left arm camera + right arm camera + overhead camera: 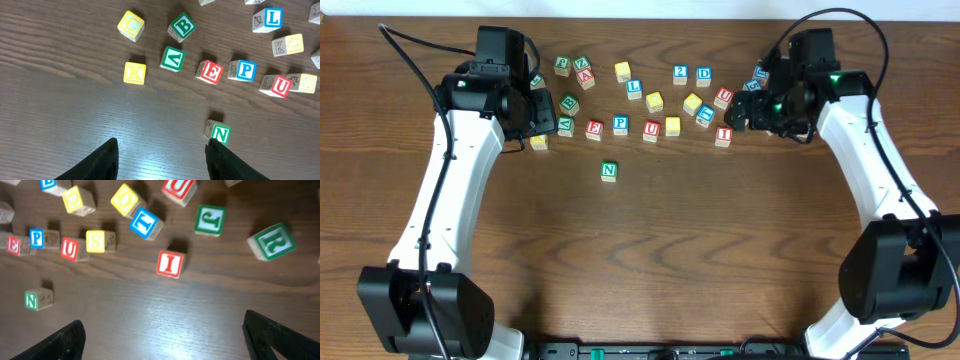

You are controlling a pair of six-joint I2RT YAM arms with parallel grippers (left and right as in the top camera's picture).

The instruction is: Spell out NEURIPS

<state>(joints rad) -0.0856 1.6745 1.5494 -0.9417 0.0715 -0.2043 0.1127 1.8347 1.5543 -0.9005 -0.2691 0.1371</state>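
A green N cube (609, 171) lies alone in front of the row of cubes. Behind it stand a red E (593, 128), a blue P (620, 125), a red U (651, 130) and a yellow-topped cube (672, 126). A red I (724, 135) sits further right. My left gripper (162, 145) is open above bare wood, its right fingertip just beside the N (220, 134). My right gripper (164, 322) is wide open with nothing in it. The red I (170, 263) lies ahead of it and a green R (271, 241) to the right.
Other letter cubes are scattered along the back: yellow K (134, 73) and C (131, 25), green B (182, 26), blue L (634, 88), 2 (680, 73), D (704, 75), blue T (145, 223), green J (209, 220), and another red U (723, 97).
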